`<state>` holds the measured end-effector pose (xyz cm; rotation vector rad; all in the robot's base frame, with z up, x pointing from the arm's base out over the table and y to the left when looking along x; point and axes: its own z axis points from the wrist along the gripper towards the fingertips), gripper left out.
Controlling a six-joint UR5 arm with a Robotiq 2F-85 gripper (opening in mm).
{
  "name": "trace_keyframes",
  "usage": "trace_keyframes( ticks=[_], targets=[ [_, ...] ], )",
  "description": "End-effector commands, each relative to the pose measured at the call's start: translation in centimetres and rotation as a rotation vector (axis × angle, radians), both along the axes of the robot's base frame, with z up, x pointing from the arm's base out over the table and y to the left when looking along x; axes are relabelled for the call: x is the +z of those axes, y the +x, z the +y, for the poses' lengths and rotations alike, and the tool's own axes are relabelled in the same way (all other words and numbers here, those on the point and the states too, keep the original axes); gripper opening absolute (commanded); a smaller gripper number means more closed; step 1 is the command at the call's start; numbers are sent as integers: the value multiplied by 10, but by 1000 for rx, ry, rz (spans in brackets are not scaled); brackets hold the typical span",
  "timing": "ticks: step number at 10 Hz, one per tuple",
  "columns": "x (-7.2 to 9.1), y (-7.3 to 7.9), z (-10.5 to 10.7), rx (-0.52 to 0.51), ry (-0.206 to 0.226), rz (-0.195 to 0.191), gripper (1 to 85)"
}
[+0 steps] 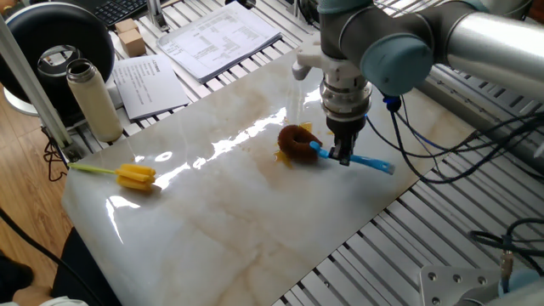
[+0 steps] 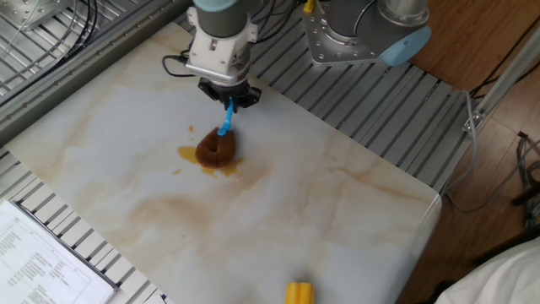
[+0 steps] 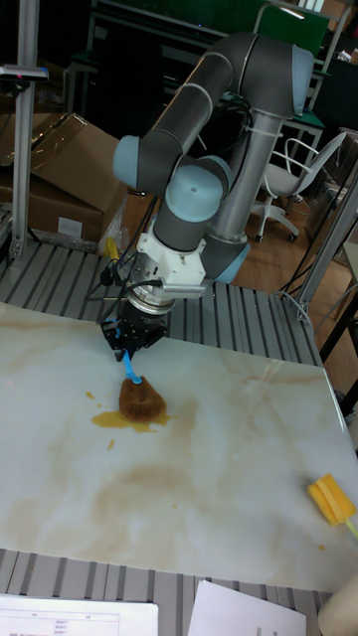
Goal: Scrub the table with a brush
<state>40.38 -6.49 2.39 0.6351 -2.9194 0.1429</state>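
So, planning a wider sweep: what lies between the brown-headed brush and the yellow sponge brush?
Only bare marble table between brown-headed brush and yellow sponge brush, per one fixed view.

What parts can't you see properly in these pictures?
- Stain under the brush: the brown head covers its middle in every view.
- Yellow sponge brush: cut off by the bottom edge in the other fixed view, by the right edge in the tall view.
- Printed papers: the text is too small to read.
- Gripper: its fingertips are dark and bunched round the blue handle, so the pads are unclear.
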Motion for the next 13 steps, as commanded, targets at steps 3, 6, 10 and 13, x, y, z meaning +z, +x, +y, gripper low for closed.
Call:
trace_keyframes(
  ticks=[3, 6, 10, 13],
  targets=[
    [-4, 30, -36, 135, -45, -7, 13],
    [-15, 22, 4, 90, 24, -2, 13],
    [-11, -13, 58, -19, 22, -13, 13],
    [-1, -8, 58, -45, 4, -43, 13]
  ],
)
